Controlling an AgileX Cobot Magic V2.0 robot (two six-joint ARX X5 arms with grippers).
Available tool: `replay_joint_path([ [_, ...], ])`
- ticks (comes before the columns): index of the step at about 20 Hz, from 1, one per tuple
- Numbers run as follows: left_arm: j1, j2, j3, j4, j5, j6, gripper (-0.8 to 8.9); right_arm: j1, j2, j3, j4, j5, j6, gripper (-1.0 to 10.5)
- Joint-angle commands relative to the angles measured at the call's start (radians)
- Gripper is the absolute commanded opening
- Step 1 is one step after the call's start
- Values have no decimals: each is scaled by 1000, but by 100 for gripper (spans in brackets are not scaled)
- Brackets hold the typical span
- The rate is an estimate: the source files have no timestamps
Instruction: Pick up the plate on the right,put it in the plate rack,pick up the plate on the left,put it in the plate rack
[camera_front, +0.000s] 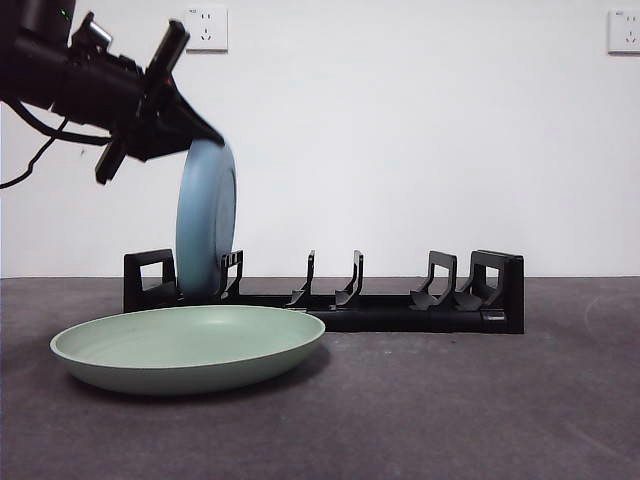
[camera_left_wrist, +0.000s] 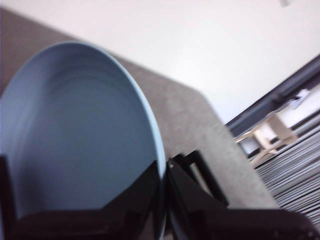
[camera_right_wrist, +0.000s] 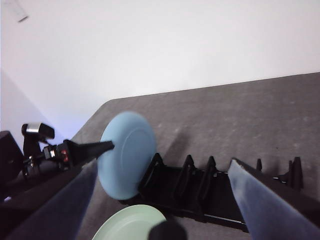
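A light blue plate stands on edge at the left end of the black plate rack, its lower rim between the loop end and the first prongs. My left gripper comes in from the upper left and is shut on the plate's top rim; in the left wrist view the jaws straddle the blue plate. A pale green plate lies flat on the table before the rack's left half. My right gripper hangs open high above, looking down on the blue plate, the rack and the green plate.
The dark grey table runs up to a white wall with two sockets. Several rack slots to the right of the blue plate hold nothing. The left arm's cables hang at the far left.
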Motion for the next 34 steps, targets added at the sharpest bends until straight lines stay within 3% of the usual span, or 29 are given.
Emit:
replay_joint_path([
  [1, -8, 6, -4, -33, -28, 69, -9, 0, 2, 3, 6, 5, -11, 438],
  [10, -16, 5, -4, -92, -67, 89, 9, 0, 6, 3, 6, 5, -11, 438],
  [12, -16, 5, -4, -90, -67, 91, 84, 0, 8, 3, 6, 5, -11, 438],
  [16, -16, 5, -1, -84, -64, 92, 331, 0, 9, 3, 6, 5, -11, 438],
  [24, -16, 0, 49, -79, 30, 127, 348, 0, 10, 3, 5, 5, -11, 437],
  [29, -20, -56, 94, -93, 106, 202, 350, 1, 22, 3, -16, -2, -6, 437],
  [34, -32, -197, 111, -185, 124, 390, 350, 3, 71, 3, -106, -41, -8, 437],
])
